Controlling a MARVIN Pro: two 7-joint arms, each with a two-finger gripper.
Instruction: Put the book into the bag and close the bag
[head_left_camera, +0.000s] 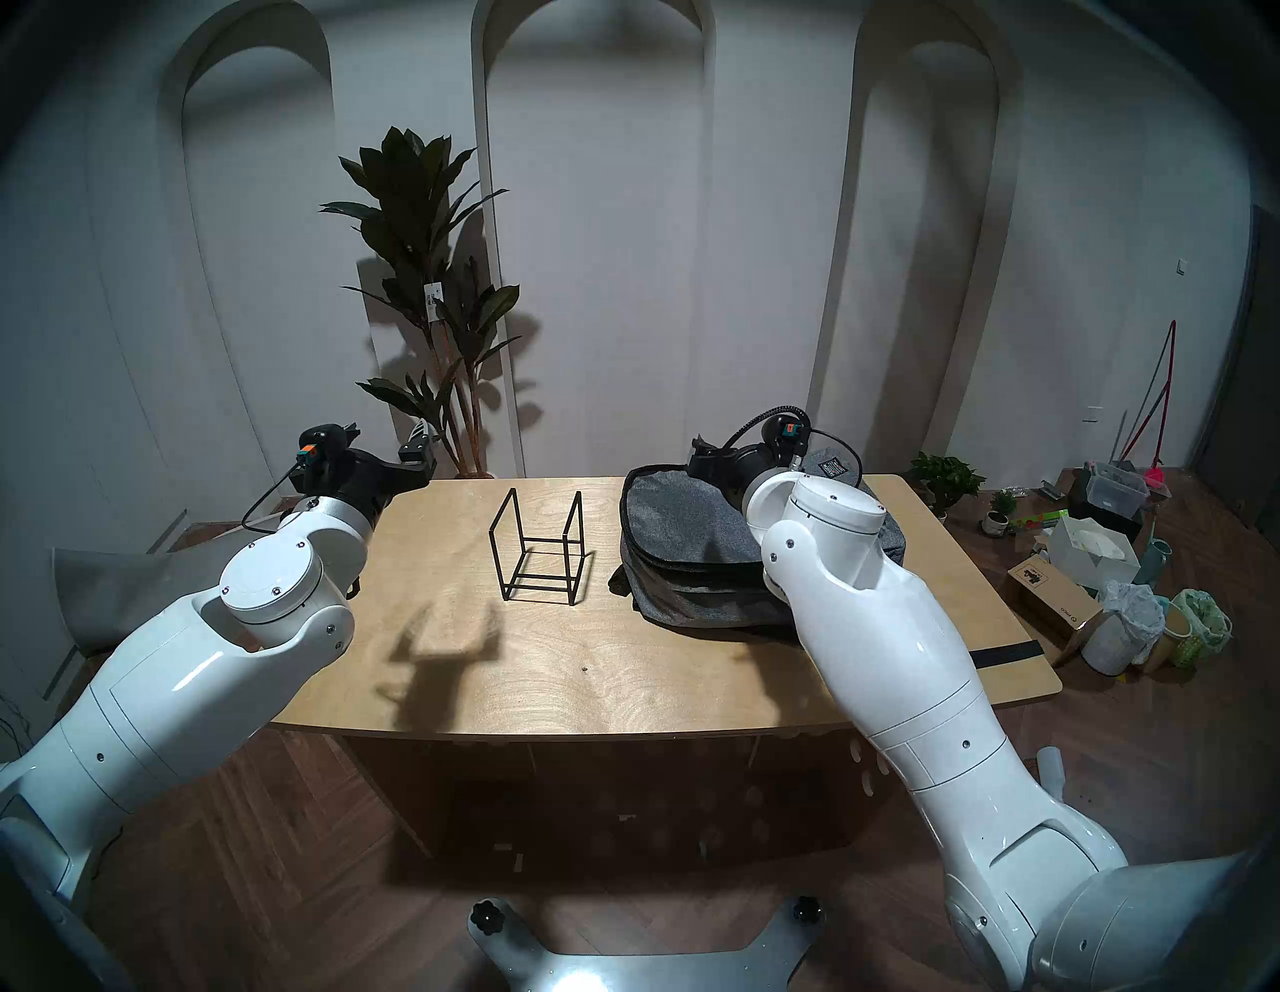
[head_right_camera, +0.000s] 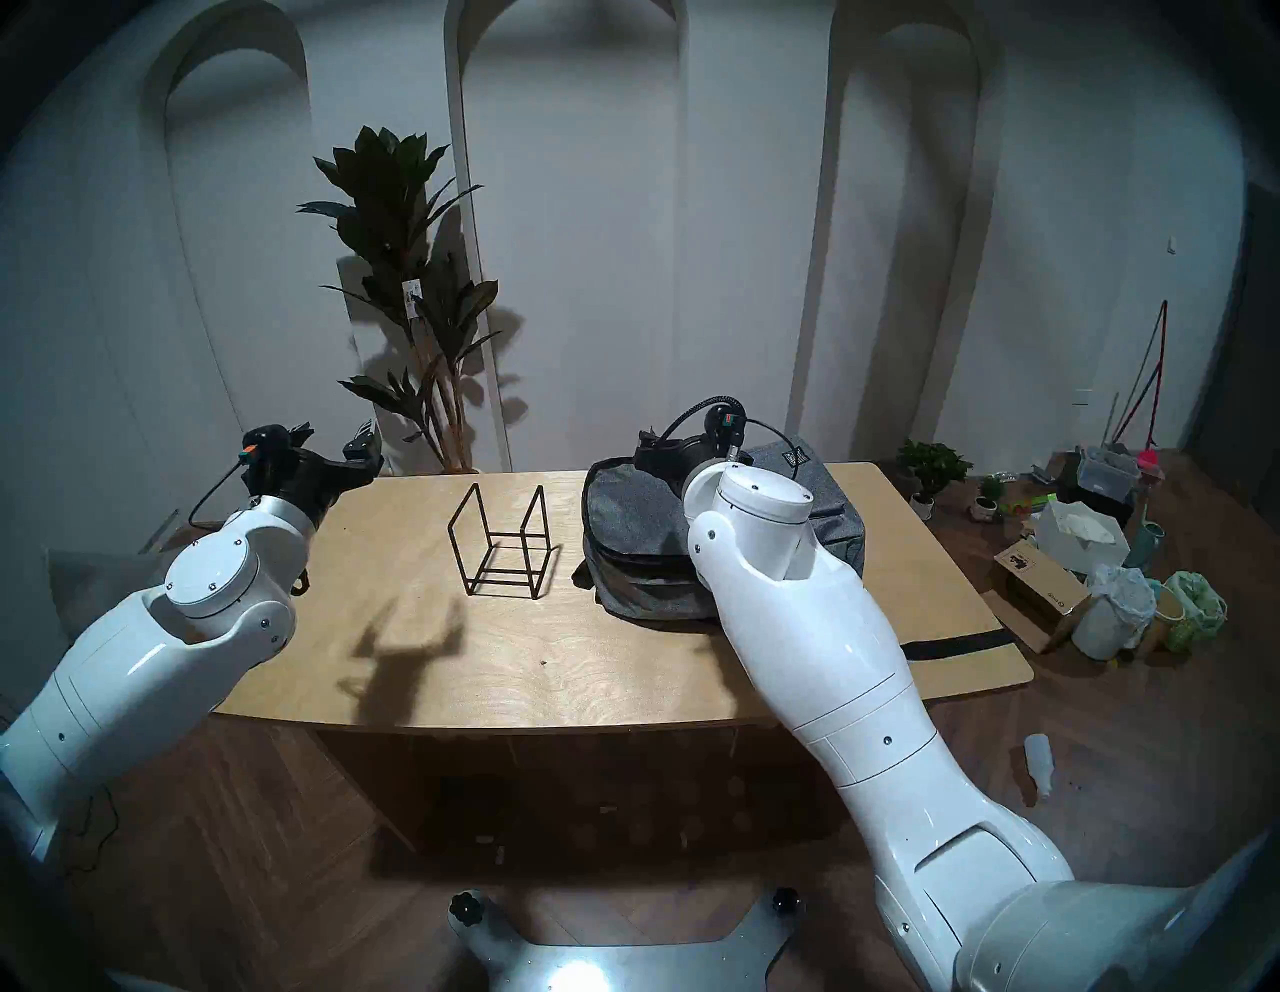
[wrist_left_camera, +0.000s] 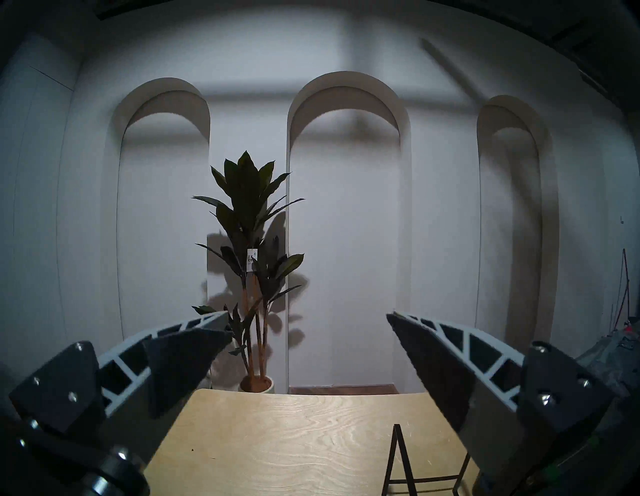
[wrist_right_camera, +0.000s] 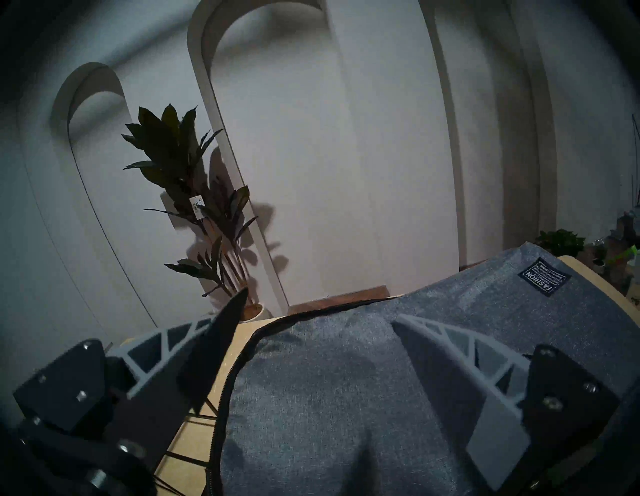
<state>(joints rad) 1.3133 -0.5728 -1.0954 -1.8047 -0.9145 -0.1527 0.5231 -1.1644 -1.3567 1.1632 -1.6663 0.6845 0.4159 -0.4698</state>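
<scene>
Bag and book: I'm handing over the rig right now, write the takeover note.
Left end effector: open, empty, by the table's far left corner.
Right end effector: open, empty, over the bag.
The bag lies on the table's right half, flap down. The wire stand beside it is empty.
Book not in view, probably inside the bag.
Left: confirm the zip is fully shut; I cannot tell.

Heather-grey woven cloth bag, matt black wire stand, smooth grained plywood table.

A black wire stand sits empty on the table; a plant and floor clutter lie beyond.
</scene>
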